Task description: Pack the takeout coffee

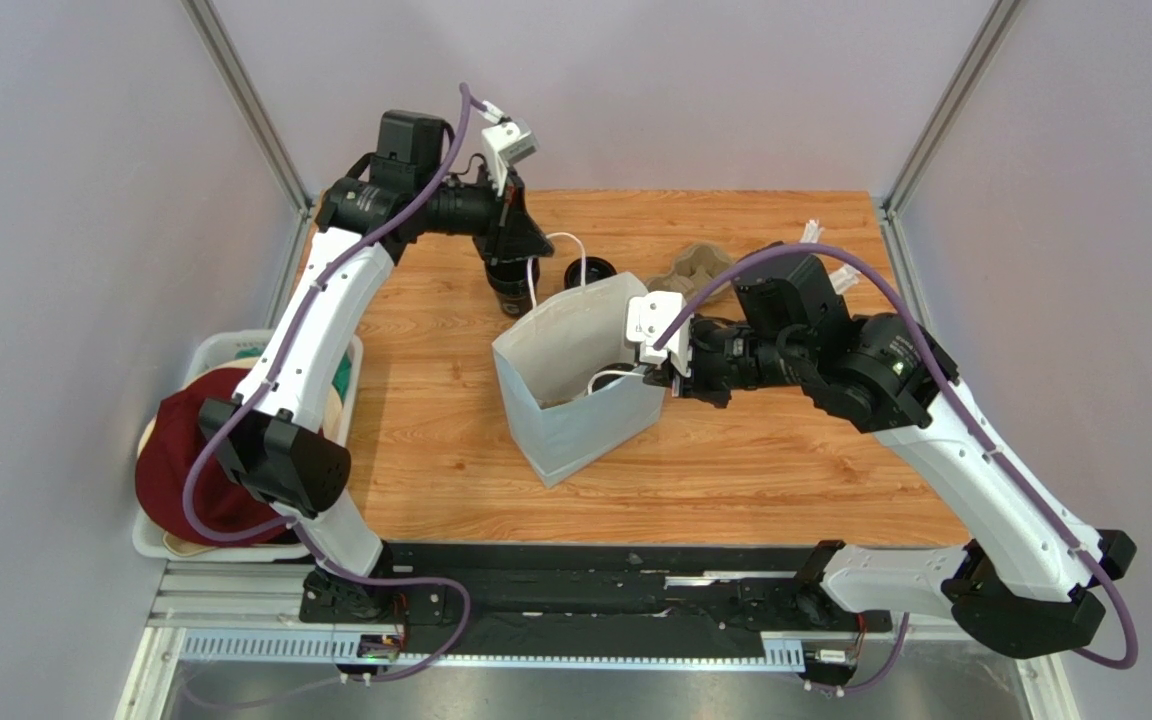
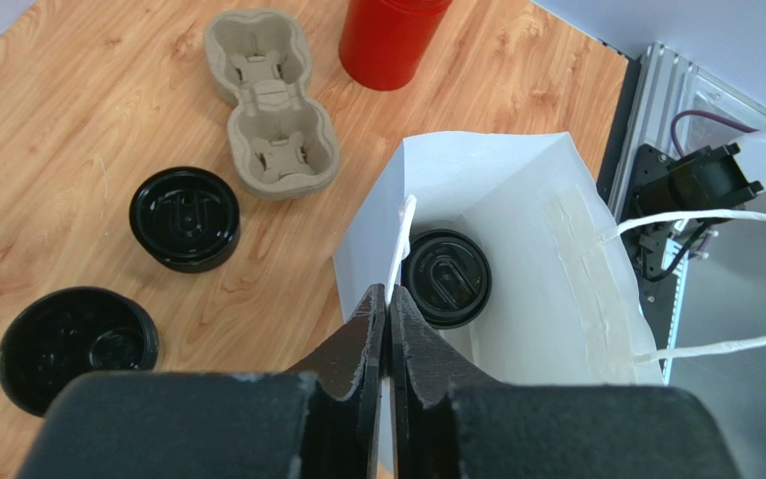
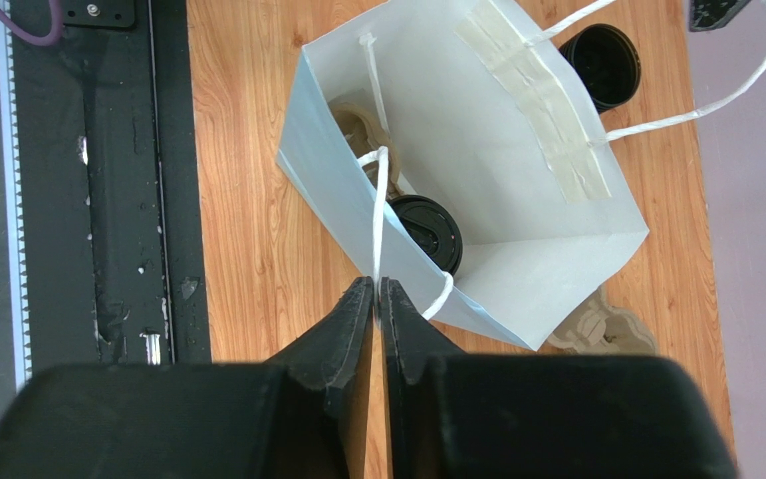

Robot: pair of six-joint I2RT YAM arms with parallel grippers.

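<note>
While the bag (image 1: pixel 582 435) stands open in the middle of the worktop (image 1: pixel 432 435), both arms grip it. The left end effector (image 2: pixel 389 299) is pinched on the far handle (image 2: pixel 400 235), the right end effector (image 3: pixel 375 289) on the near handle (image 3: pixel 378 210). The lidded coffee (image 2: pixel 445 277) sits on the bag's floor, so packing looks done. Next probably comes a joint release of the handles. Grey walls (image 1: pixel 86 225) enclose the wood-grain worktop, and a pulp carrier (image 2: pixel 270 105) lies near its far edge.

Open bag (image 3: pixel 517 130) mouth, handle cords (image 3: pixel 378 220) across it
</note>
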